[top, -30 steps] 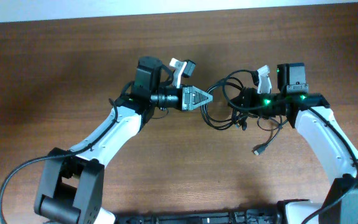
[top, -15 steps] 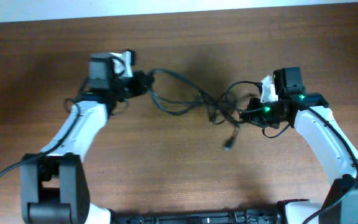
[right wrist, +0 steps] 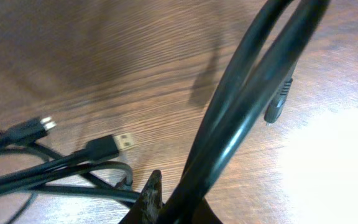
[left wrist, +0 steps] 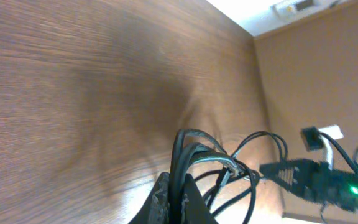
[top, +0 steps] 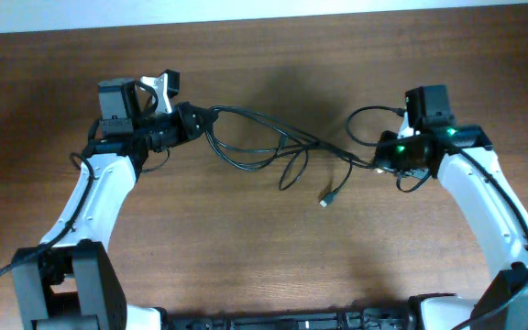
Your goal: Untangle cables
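Cables (top: 269, 147) run between your two arms across the middle of the table (top: 246, 261), whose top is brown wood grain with a dull sheen; the cords are thin, black, round and smooth, sagging in long, crossing loops. Your left gripper (top: 200, 117) has its jaws pinched on a bundle of several strands at the left end; from the left wrist you see those strands arch out of the fingers and spread apart. Your right gripper (top: 380, 161) has its jaws clamped on a pair of strands at the right end, with a round loop (top: 371, 124) curling just beyond it. One loose end carries a USB plug (top: 324, 199) with a flat metal tip, below the middle of the span; you cannot tell whether it touches the wood. From the right wrist, a smaller plug (right wrist: 33, 127) shows at the left.
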Controlling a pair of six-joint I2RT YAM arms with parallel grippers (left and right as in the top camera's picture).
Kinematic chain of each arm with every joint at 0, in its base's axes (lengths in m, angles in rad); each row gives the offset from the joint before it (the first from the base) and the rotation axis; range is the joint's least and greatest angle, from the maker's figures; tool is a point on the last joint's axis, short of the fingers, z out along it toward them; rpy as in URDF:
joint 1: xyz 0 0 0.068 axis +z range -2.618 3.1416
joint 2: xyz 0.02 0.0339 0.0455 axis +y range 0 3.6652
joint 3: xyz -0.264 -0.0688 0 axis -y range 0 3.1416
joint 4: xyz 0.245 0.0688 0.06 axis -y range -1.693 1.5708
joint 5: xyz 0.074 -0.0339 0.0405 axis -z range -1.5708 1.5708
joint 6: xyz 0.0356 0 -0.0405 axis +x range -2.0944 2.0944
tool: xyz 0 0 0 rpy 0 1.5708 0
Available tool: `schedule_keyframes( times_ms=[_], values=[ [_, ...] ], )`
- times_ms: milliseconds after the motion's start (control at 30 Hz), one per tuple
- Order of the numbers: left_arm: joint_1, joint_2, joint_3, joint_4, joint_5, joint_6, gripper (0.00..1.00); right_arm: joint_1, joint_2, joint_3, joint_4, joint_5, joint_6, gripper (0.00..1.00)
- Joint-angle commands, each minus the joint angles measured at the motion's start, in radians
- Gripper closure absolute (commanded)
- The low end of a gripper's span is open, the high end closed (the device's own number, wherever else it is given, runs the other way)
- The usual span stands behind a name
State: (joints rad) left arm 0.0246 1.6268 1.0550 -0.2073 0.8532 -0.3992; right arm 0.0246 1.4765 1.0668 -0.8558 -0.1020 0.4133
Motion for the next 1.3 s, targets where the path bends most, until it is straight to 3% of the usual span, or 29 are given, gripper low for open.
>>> schedule_keyframes(
  times_ms=[0,67,100,133,267,433,600,900,1033,1100,1167,1267],
  values=[
    [0.074,-0.049,0.044,0.037,-0.106,0.012,1.0,-0.132,0.0,0.015,-0.056,0.274,0.025,0.92],
    [0.065,-0.049,0.044,0.032,-0.081,0.012,1.0,-0.153,0.0,0.023,-0.056,0.177,-0.01,0.56],
    [0.049,-0.049,0.043,0.027,-0.062,0.012,1.0,-0.158,0.0,0.024,-0.048,0.039,-0.076,0.42],
    [0.021,-0.049,0.043,0.026,-0.052,0.012,1.0,-0.148,0.0,0.024,-0.034,-0.158,-0.156,0.4],
    [-0.075,-0.049,0.043,0.044,-0.009,0.011,1.0,-0.095,0.0,0.024,-0.014,-0.426,-0.235,0.33],
    [-0.168,-0.049,0.044,0.2,0.121,-0.012,1.0,0.005,0.001,0.024,0.017,-0.486,-0.23,0.33],
    [-0.207,-0.049,0.044,0.384,0.226,-0.105,1.0,0.076,0.002,0.024,0.099,-0.485,-0.126,0.33],
    [-0.225,-0.049,0.044,0.533,0.263,-0.216,1.0,0.133,0.021,0.021,0.135,-0.461,-0.116,0.36],
    [-0.225,-0.049,0.044,0.716,0.277,-0.321,1.0,0.135,0.073,0.021,0.135,-0.436,-0.082,0.46],
    [-0.224,-0.049,0.044,0.752,0.276,-0.327,1.0,0.135,0.1,0.021,0.13,-0.436,-0.082,0.58],
    [-0.211,-0.049,0.044,0.761,0.257,-0.327,1.0,0.135,0.137,0.021,0.097,-0.436,-0.083,0.8],
    [-0.189,-0.049,0.044,0.776,0.233,-0.327,1.0,0.135,0.163,0.021,0.058,-0.431,-0.083,0.86]
  ],
)
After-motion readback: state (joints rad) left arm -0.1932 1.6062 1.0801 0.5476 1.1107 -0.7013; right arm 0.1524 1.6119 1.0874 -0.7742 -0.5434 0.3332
